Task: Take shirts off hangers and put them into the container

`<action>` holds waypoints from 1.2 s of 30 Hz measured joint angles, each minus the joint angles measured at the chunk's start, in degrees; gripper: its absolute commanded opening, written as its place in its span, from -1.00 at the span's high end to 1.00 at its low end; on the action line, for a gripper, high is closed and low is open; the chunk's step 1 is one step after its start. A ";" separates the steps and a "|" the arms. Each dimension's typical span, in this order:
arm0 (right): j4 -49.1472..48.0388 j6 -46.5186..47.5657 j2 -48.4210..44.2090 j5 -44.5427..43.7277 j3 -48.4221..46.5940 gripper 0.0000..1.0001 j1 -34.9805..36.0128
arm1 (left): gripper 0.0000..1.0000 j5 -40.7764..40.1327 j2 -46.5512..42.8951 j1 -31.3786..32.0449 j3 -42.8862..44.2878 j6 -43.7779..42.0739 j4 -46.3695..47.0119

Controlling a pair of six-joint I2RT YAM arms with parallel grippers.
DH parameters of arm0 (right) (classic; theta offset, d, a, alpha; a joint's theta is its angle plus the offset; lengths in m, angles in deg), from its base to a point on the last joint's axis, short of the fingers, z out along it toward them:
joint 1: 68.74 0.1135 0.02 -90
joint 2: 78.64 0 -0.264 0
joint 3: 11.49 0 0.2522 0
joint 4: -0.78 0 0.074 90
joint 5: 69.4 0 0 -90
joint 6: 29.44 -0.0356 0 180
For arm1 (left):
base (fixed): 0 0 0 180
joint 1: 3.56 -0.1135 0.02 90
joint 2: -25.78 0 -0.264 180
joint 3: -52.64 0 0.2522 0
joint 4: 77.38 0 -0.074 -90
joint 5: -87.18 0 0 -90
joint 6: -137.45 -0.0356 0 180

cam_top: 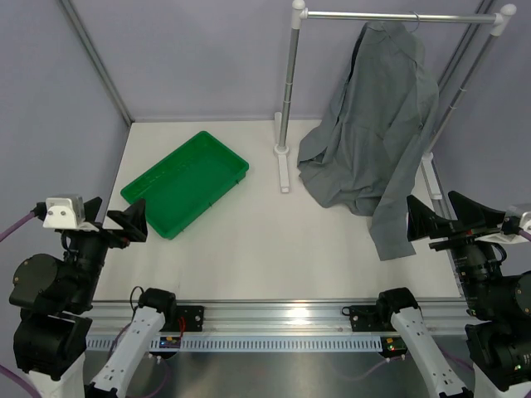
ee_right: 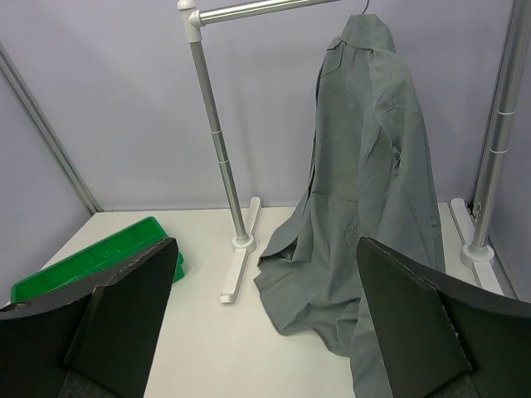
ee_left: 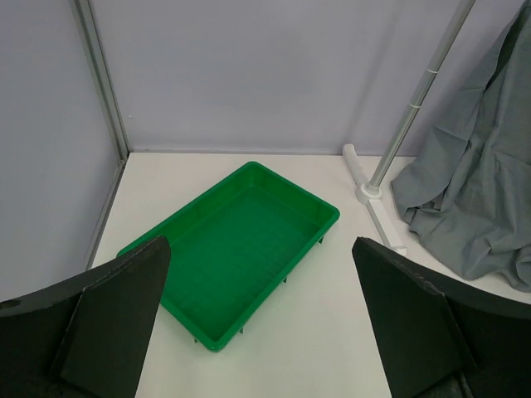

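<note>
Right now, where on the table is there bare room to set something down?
The widest bare patch lies between the green tray, the rack's left post and the near edge. The tray is empty too. Crowded: far right, where the grey shirt pools on the table.

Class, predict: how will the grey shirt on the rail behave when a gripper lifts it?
Probably floppy: the grey shirt pools in folds on the table. Likely to trail, since it looks bigger than the green tray.

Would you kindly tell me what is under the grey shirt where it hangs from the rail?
Only the hook of the hanger shows above the collar of the shirt, over the rail; the rest is covered by fabric.
</note>
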State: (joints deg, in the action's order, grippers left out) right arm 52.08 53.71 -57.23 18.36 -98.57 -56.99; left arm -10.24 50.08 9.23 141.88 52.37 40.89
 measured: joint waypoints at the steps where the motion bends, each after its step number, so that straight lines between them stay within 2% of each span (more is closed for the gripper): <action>1: 0.00 0.00 0.00 0.15 0.00 -0.99 0.00 | -0.98 0.04 0.00 0.00 -0.13 0.00 0.02; 11: -0.33 -0.72 2.49 4.98 1.60 -0.99 0.11 | -0.98 2.80 0.59 0.02 -5.46 1.51 0.68; 18: 2.93 -3.58 15.85 4.22 -4.31 -0.99 0.13 | -0.98 7.52 2.56 0.02 -13.66 3.28 6.49; 24: 9.22 -5.25 32.30 -6.67 -18.23 -0.99 0.24 | -0.98 9.51 2.91 0.04 -22.23 4.44 13.22; 32: 7.58 -0.44 47.84 -19.63 -36.33 -0.99 -0.48 | -0.98 11.19 0.22 0.11 -33.09 5.46 18.38; 36: 5.07 4.52 56.00 -21.24 -44.04 -0.99 -3.98 | -0.98 10.78 -1.20 1.16 -34.71 5.46 18.75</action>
State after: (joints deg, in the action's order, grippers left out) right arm 57.15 58.23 -1.24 -2.88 -142.61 -60.97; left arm 0.54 48.87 10.39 107.17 57.84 59.64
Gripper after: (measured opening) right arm 0.993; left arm 0.988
